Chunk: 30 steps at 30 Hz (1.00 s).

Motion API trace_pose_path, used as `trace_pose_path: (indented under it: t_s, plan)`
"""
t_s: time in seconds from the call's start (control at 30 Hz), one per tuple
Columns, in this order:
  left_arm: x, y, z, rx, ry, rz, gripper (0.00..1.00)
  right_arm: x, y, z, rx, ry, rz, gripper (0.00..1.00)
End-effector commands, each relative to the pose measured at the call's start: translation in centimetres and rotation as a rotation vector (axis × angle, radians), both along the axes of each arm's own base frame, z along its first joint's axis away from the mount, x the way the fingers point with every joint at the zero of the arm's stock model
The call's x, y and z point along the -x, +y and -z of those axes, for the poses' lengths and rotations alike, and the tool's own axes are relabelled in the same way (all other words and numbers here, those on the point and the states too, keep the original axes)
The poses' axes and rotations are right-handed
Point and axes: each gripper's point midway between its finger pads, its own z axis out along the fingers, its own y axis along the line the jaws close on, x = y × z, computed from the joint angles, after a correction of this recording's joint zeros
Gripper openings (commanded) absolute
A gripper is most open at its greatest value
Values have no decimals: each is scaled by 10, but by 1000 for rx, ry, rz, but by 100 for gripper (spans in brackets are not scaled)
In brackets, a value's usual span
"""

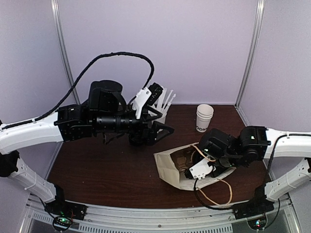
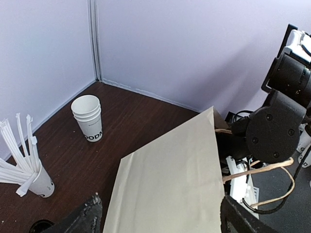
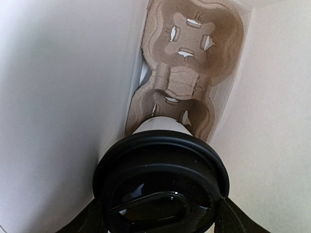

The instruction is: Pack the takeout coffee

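The takeout coffee (image 3: 160, 184), a white cup with a round black lid, fills the right wrist view. My right gripper (image 3: 158, 218) is shut on it, one finger on each side of the lid. The cup hangs inside the paper bag (image 1: 170, 167), just above the near pocket of a brown cardboard cup carrier (image 3: 187, 58) at the bag's bottom. From above, the right gripper (image 1: 206, 167) reaches into the bag's mouth, which hides the cup. My left gripper (image 1: 158, 130) hovers open over the table left of the bag. Its fingers (image 2: 85, 216) stand wide above the bag's flat side (image 2: 170, 179).
A stack of lidless white cups (image 1: 204, 117) stands at the back right. A white cup full of straws (image 1: 163, 109) stands at the back centre, behind the left gripper. The bag's twine handles (image 1: 216, 194) trail toward the table's near edge. Walls enclose three sides.
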Motion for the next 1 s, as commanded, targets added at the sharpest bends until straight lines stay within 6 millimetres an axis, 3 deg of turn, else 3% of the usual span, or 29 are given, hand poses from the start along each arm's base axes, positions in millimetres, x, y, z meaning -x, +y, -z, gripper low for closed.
trace_pose_path:
  t_s: [0.0,0.13,0.3,0.4,0.63,0.97]
  plan:
    - [2,1,-11,78,40,10,85,-7,9,-8,-46,32,30,59]
    - [-31,15,19,64,156,-105,84,-8,16,-15,-76,32,16,59]
    - [-91,49,94,-87,321,-323,84,-10,20,-19,-96,29,18,59]
    - [-109,45,128,-106,390,-312,84,-12,20,-16,-98,18,20,59]
    - [-108,-1,163,-93,506,-149,78,-16,18,-12,-85,12,29,59]
    - [-105,-13,189,-136,525,-96,76,-26,22,4,-75,24,41,59]
